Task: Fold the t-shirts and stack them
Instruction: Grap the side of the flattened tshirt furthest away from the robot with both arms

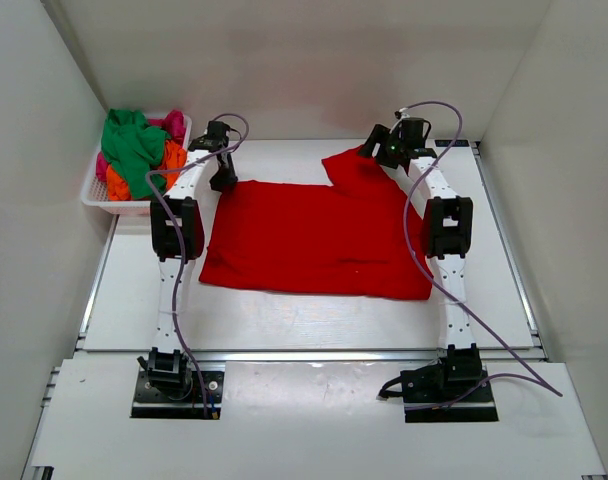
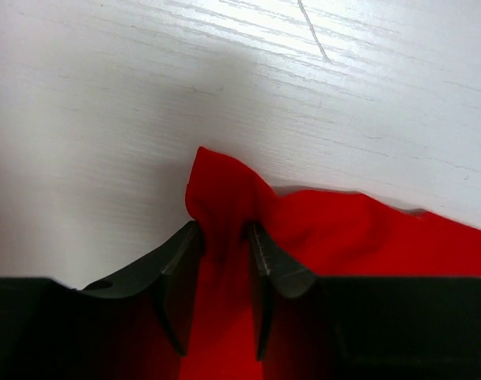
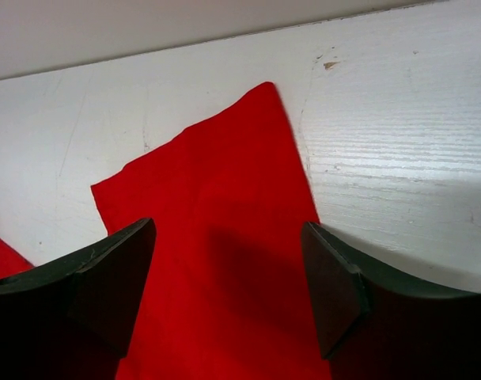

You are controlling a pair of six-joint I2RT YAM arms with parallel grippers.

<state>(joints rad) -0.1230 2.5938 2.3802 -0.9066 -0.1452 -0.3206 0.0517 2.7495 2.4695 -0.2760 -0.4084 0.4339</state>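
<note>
The red t-shirt [image 1: 314,240] lies flat in the middle of the white surface [image 1: 284,325], nearer the far edge. The left tool [image 2: 223,231] is partly open around its far left corner. The right tool [image 3: 229,229] is spread wide over its far right sleeve [image 3: 217,190]. A basket [image 1: 109,208] in the far left corner holds other t-shirts [image 1: 134,150].

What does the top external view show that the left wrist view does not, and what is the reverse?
Only the top view: the basket of other shirts at the far left, the whole red shirt spread out, and the right end effector over its far right sleeve. Only the left wrist view: the left end effector is partly open around a bunched corner of cloth. Both: red shirt and white table.
</note>
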